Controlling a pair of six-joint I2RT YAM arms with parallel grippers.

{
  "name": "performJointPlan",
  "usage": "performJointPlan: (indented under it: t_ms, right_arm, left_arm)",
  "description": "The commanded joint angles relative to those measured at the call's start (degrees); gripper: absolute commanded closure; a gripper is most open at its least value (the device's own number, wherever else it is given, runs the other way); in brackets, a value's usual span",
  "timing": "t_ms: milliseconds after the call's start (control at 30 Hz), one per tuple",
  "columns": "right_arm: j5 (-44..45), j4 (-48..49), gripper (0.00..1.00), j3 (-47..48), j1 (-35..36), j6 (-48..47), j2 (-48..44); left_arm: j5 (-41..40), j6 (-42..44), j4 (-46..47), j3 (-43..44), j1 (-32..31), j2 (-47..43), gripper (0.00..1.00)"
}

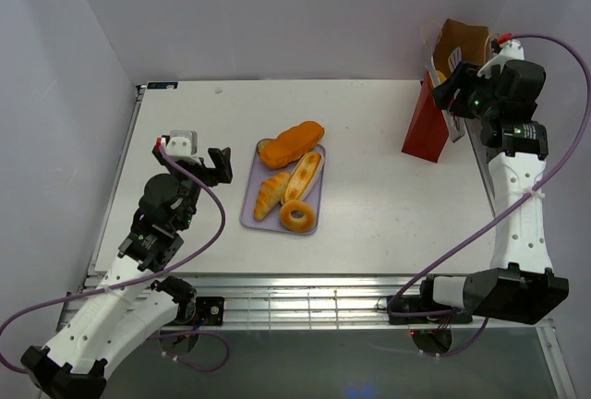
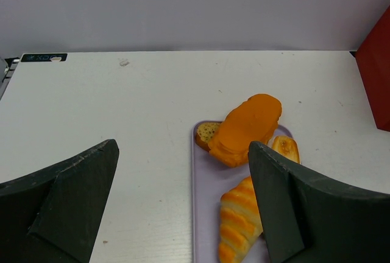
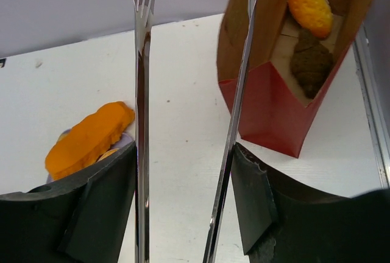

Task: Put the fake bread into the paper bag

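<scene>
1. Found right claw (image 1: 454, 85) clamped on tongs (image 3: 144, 92), tong arms spread with nothing between; held just beside paper bag (image 1: 427, 126) at far right of table (image 1: 369, 140).
2. Seen inside the bag: orange piece (image 3: 311, 8) and dark brown piece (image 3: 311, 62).
3. Found remaining bread on tray (image 1: 252, 220) mid-table: long loaf (image 1: 291, 143), croissant (image 1: 271, 194), split bun (image 1: 305, 175), ring donut (image 1: 298, 215).
4. Judged next pick well apart from right claw, toward its left; loaf's long axis diagonal, near-left to far-right.
5. Found left claw (image 1: 219, 166) apart and empty, near the tray's left side, closer than the right but without tongs.
</scene>
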Motion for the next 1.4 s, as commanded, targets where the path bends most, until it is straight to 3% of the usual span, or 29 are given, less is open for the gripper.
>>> performJointPlan:
  t_ms: [0, 200, 333, 467, 667, 933, 1367]
  right_arm:
    - [-5.8, 3.7, 0.35, -1.4, 1.0, 0.6, -4.9]
    - [-4.1, 1.8, 0.36, -1.9, 5.9, -1.7, -6.6]
    - [-1.0, 0.5, 0.36, -2.5, 13.2, -2.9, -7.9]
    - [1.5, 0.8, 0.36, -5.2, 17.9, -3.6, -9.5]
    - [-0.3, 2.7, 0.38, -12.2, 21.9, -3.5, -11.5]
    - [-0.5, 4.0, 0.39, -19.7, 31.4, -3.8, -10.3]
    - [7.5, -2.2, 0.39, -24.6, 50.5, -3.9, -8.6]
  left_arm:
    - [0.9, -0.4, 0.6, 0.0, -0.3, 0.0, 0.02]
    - [1.0, -0.4, 0.4, 0.1, -0.3, 0.5, 0.11]
    - [0.6, -0.4, 0.4, 0.0, -0.3, 0.5, 0.15]
    - [0.3, -0.4, 0.5, -0.1, -0.3, 0.9, 0.07]
    - [0.8, -0.6, 0.5, 0.0, -0.3, 1.4, 0.05]
    - [0.5, -0.4, 0.5, 0.0, -0.3, 1.9, 0.04]
    - [-0.5, -0.1, 0.7, -0.3, -0.3, 1.5, 0.04]
